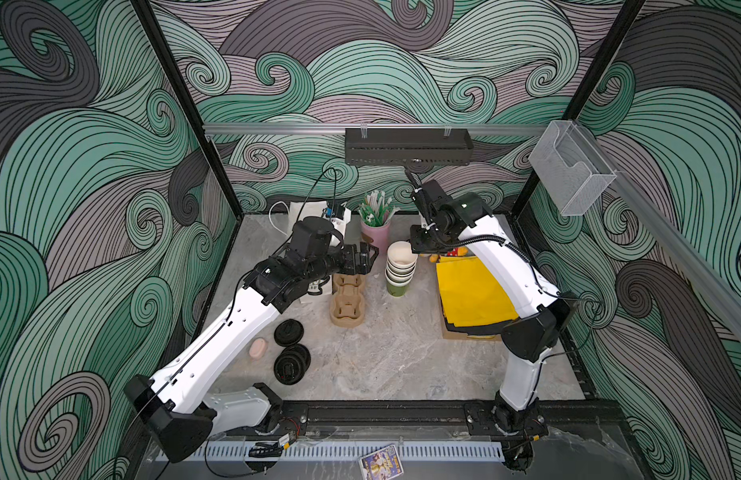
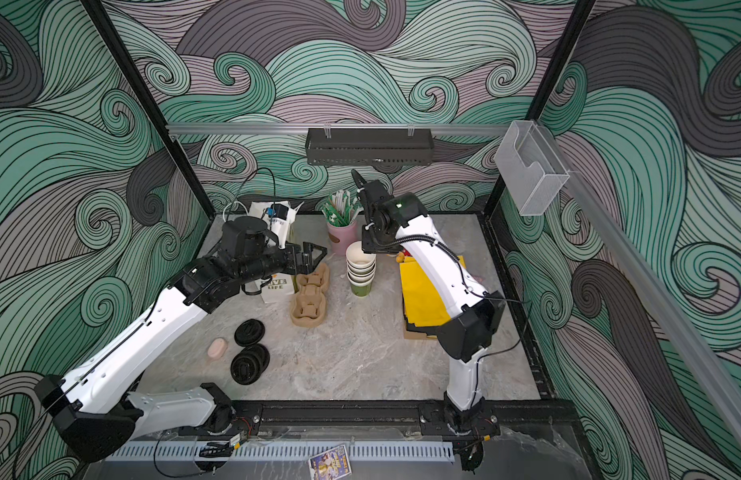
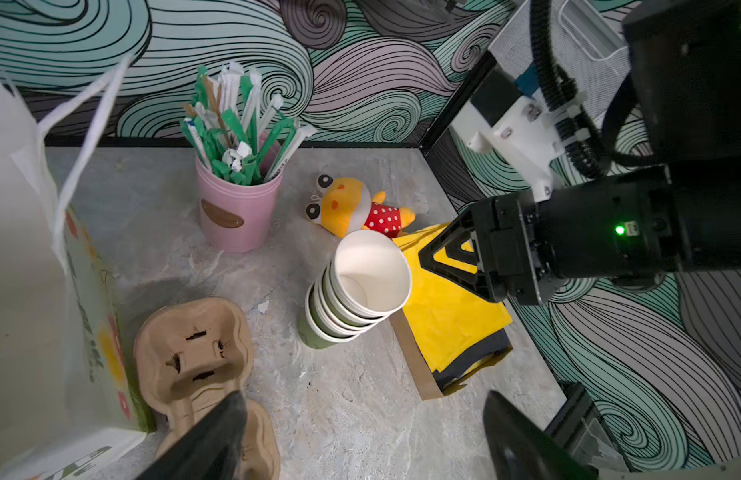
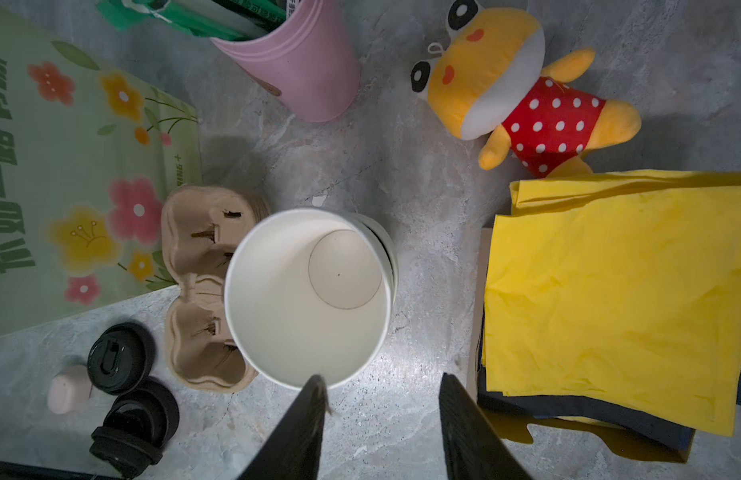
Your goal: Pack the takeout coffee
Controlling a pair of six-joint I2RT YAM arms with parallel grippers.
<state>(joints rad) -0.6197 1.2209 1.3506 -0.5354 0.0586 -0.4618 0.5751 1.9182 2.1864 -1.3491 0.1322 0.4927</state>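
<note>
Both top views looked down on the whole table (image 1: pixel 381 365); wrist cameras, closer, shared the stacked cups (image 3: pixel 362 286).

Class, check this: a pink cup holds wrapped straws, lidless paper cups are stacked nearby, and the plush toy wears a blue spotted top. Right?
No: the plush toy wears a red top with white spots, as the right wrist view shows. The pink cup, its straws and the stacked cups are as stated.

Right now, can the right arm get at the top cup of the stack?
Likely yes: the right pincer hovers open at the rim of the top cup, and nothing stands between them.
</note>
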